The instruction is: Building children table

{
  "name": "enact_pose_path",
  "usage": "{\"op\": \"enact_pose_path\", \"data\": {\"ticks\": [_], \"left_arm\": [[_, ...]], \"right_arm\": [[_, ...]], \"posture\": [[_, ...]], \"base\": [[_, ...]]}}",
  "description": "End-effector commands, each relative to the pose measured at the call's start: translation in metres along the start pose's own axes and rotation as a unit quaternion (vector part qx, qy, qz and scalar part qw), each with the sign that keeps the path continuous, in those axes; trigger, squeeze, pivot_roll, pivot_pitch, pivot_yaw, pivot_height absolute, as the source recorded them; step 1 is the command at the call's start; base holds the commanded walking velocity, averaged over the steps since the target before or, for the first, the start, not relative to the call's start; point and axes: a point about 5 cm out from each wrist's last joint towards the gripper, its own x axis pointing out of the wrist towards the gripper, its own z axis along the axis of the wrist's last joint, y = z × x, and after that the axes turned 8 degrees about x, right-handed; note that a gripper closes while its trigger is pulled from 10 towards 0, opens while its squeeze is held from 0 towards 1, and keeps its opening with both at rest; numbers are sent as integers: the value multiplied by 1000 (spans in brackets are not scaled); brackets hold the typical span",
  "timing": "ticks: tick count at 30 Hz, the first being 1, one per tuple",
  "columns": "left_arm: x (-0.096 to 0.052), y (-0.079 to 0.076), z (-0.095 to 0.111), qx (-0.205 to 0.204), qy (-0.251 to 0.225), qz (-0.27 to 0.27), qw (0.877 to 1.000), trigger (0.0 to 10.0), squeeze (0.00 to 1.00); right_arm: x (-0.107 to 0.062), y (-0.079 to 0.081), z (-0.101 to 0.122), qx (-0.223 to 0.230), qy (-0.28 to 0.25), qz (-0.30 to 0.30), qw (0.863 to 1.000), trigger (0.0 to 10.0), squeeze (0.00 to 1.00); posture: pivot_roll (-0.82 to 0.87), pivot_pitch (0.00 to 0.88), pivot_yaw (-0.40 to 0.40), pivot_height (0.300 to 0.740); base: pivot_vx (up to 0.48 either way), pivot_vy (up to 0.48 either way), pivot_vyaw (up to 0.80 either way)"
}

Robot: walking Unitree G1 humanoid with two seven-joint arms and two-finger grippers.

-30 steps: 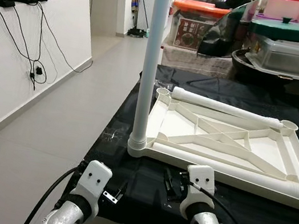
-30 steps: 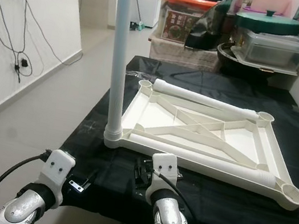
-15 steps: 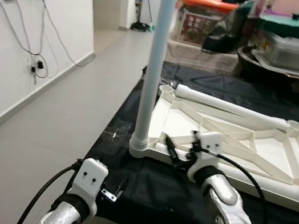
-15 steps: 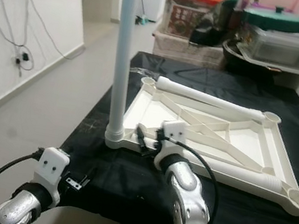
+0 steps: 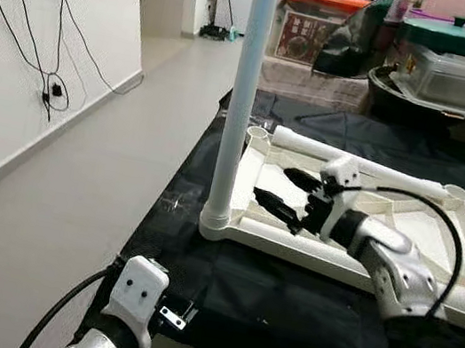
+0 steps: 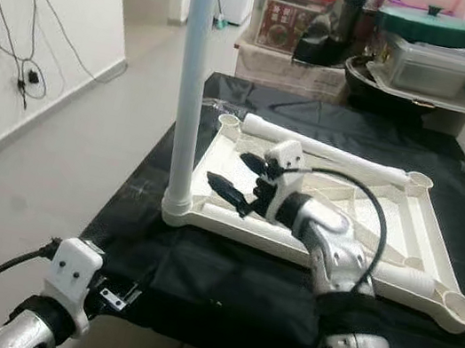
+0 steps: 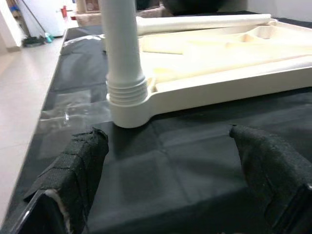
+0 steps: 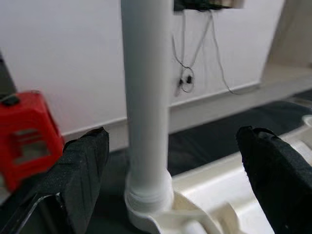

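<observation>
The white table top (image 5: 428, 290) lies upside down on the black-covered surface (image 5: 281, 304), ribs up. One white leg (image 5: 244, 95) already stands upright in its near-left corner socket, long axis vertical, top running out of frame. Two more loose legs lie flat on the frame: one along the far edge (image 5: 351, 165), one along the near edge (image 6: 361, 263), both horizontal, running left-right.

Right pincer (image 5: 288, 193) is over the frame's left part, fingers spread wide, holding nothing. It points toward the robot's left, straight at the standing leg, w/ the leg just beyond the fingertips and not touching. In the right wrist view the leg (image 8: 146, 107) sits centred between the two black fingers (image 8: 83, 170), so the open gap is lined up across the vertical axis, low on the shaft, near the threaded collar.

Left pincer (image 7: 165, 161) is low at the surface's near edge, also spread, empty. It faces the leg's socket (image 7: 127, 105) from the front, close but apart.

Judgement: right arm is nearer and better aligned; next move is prob. a short reach left to close around the upright leg, to seat or twist it tight. Since the leg is tall, a sideways push could tilt it in the socket. Remaining corner sockets look empty, so the build seems early.
</observation>
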Motion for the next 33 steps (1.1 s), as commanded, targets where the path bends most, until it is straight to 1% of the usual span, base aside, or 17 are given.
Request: {"op": "enact_pose_path", "data": {"ticks": [1, 3, 4, 5, 7, 10, 11, 12, 16, 18, 22, 26, 31, 33], "left_arm": [[-3, -1, -1, 1, 8, -1, 1000, 10000, 0], [-6, -3, 3, 0, 7, -1, 1000, 10000, 0], [-6, -3, 3, 0, 7, -1, 1000, 10000, 0], [-8, -4, 4, -1, 7, -2, 1000, 10000, 0], [-8, -4, 4, -1, 7, -2, 1000, 10000, 0], [-13, -7, 7, -3, 8, -4, 1000, 10000, 0], [-13, -7, 7, -3, 8, -4, 1000, 10000, 0], [-14, -8, 7, -5, 10, -6, 1000, 10000, 0], [-15, -8, 7, -6, 12, -8, 1000, 10000, 0], [-16, -8, 8, -5, 14, -9, 1000, 10000, 0], [-16, -8, 9, -4, 15, -10, 1000, 10000, 0], [-17, -9, 10, -3, 16, -10, 1000, 10000, 0], [-17, -10, 10, -4, 16, -10, 1000, 10000, 0], [-17, -11, 10, -5, 16, -11, 1000, 10000, 0]], "right_arm": [[3, 1, -3, 5, 3, 10, 1000, 10000, 0], [12, 1, 0, 4, -3, 18, 1000, 10000, 0], [12, 1, 0, 4, -3, 18, 1000, 10000, 0], [16, 1, 2, 6, -5, 20, 1000, 10000, 0], [16, 1, 2, 6, -5, 20, 1000, 10000, 0], [26, 2, 6, 6, -15, 27, 1000, 10000, 0], [26, 2, 6, 6, -15, 27, 1000, 10000, 0], [32, 3, 8, 7, -23, 26, 999, 10000, 0], [36, 5, 10, 10, -30, 33, 999, 10000, 0], [42, 8, 13, 9, -36, 44, 998, 10000, 0], [48, 11, 15, 6, -42, 51, 998, 10000, 0], [57, 15, 18, 7, -52, 61, 997, 10000, 0], [62, 18, 19, 9, -57, 66, 996, 10000, 0], [70, 22, 21, 13, -61, 72, 995, 10000, 0]], "posture": [[102, 104, -57, 740], [107, 129, -65, 740], [107, 129, -65, 740], [109, 138, -70, 740], [109, 138, -70, 740], [110, 146, -70, 740], [110, 146, -70, 740], [115, 146, -71, 740], [117, 144, -68, 740], [119, 142, -71, 740], [121, 141, -71, 740], [125, 136, -75, 740], [126, 138, -75, 740], [124, 135, -82, 740]], "base": [[0, 0, 0], [0, 0, 0], [0, 0, 0], [0, 0, 0], [0, 0, 0], [0, 0, 0], [0, 0, 0], [0, 0, 0], [0, 0, 0], [0, 0, 0], [0, 0, 0], [0, 0, 0], [0, 0, 0], [0, 0, 0]]}}
